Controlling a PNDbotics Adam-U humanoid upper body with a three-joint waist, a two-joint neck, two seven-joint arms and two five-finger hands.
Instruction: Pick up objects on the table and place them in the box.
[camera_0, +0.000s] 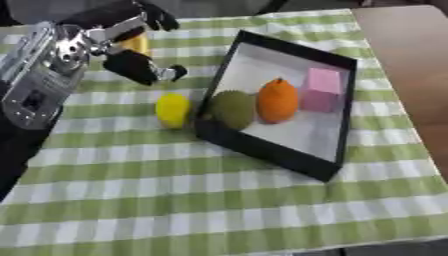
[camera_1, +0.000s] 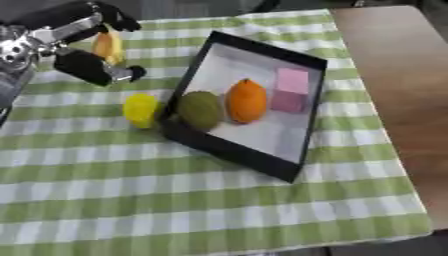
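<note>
Above table's far left, left hand (camera_0: 118, 42) fingers spread, empty.

One box (camera_0: 262, 145), five objects

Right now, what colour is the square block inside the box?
Pink. The block sits in the box, beside the orange; the left eye view shows it best.

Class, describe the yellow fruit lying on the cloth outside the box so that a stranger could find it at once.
Start at the black box on the green checked cloth. Just outside its left wall lies the lemon, close beside the wall. It is bright yellow and the only fruit outside the box next to it; the green fruit, orange and pink block are inside.
</note>
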